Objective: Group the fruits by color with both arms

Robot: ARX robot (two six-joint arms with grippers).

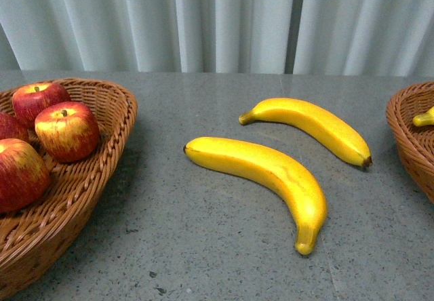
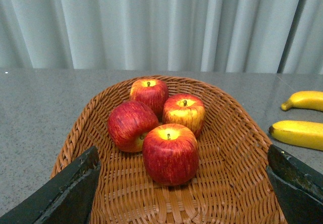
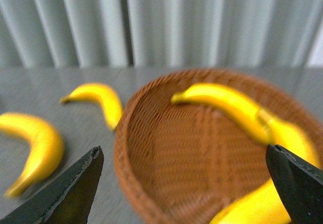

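Observation:
Several red apples lie in the left wicker basket (image 1: 102,145); the nearest apple (image 2: 170,153) sits just ahead of my open left gripper (image 2: 181,156), whose black fingers (image 2: 75,188) hang over the basket's near part (image 2: 222,183). Two bananas lie loose on the grey table, one nearer (image 1: 271,172) and one farther (image 1: 312,125). My open right gripper (image 3: 182,151) hovers over the right basket (image 3: 131,148), which holds bananas (image 3: 227,105). That view is blurred. Neither arm shows in the front view.
The right basket's rim (image 1: 407,135) shows at the front view's right edge with a banana tip (image 1: 424,118) inside. Pale curtains (image 1: 217,23) close off the back of the table. The two loose bananas (image 3: 40,143) lie between the baskets.

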